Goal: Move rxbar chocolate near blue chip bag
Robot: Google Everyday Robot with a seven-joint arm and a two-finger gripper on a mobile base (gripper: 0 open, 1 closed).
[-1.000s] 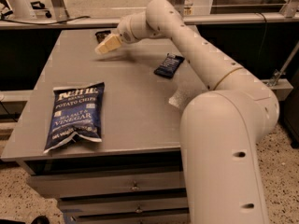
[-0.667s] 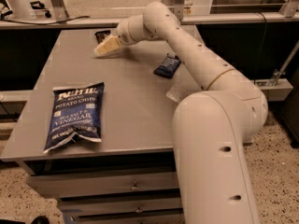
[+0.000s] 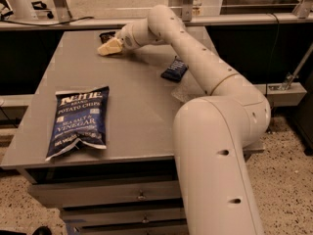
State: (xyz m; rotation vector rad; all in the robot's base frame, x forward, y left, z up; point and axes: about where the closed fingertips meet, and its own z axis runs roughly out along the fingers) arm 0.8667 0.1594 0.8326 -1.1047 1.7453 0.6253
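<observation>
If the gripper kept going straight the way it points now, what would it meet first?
Probably the tabletop: the gripper, low over the grey table's far end, points slanting down across bare tabletop toward the picture-left edge. The small black-wrapped bar lies just beyond it, seemingly off that line, though depth is unclear.

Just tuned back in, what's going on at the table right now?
The robot's arm stretches across the grey table, with the gripper low at the far side, just in front of the small dark rxbar chocolate near the far edge. The bar has not yet been brought over. The blue chip bag lies flat at the near left, well apart from it. A navy bar wrapper lies further right, beside the arm.
</observation>
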